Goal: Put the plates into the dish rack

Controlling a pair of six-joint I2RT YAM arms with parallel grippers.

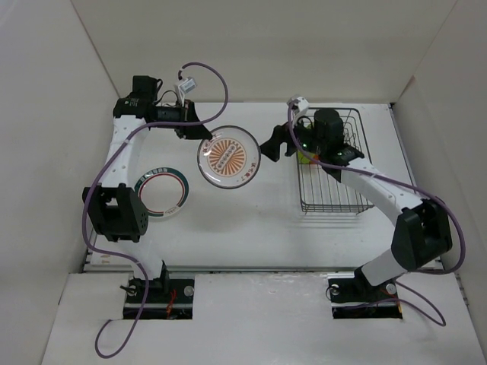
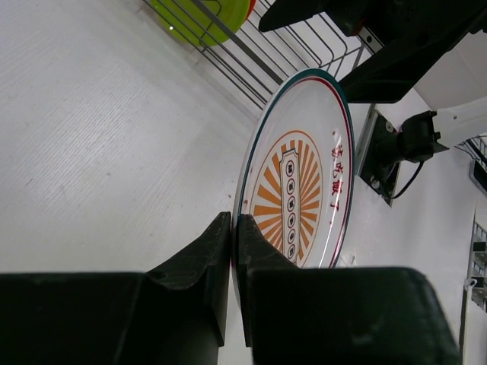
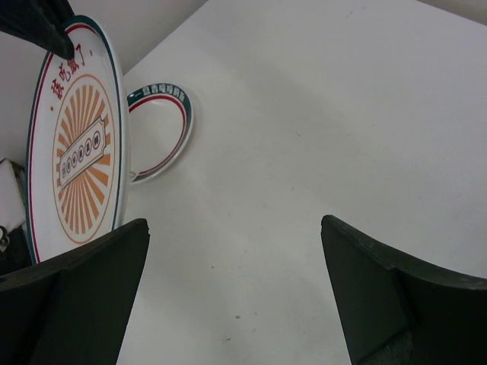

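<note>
My left gripper [image 1: 199,134] is shut on the rim of the white plate with the orange sunburst centre [image 1: 230,158] and holds it above the table, tilted on edge. In the left wrist view the fingers [image 2: 234,220] pinch the plate [image 2: 297,182]. My right gripper [image 1: 271,144] is open and empty, just right of that plate; in the right wrist view [image 3: 236,224] the plate [image 3: 76,152] stands at its left. The white plate with the green-and-red ring [image 1: 161,192] lies flat on the table at the left [image 3: 163,129]. The dish rack [image 1: 332,171] holds the lime green plate [image 2: 198,15]. An orange edge shows beside it.
The rack stands at the right back of the table, under my right arm [image 1: 373,186]. White walls [image 1: 46,114] enclose the table on the left, back and right. Purple cables [image 1: 114,163] hang along both arms.
</note>
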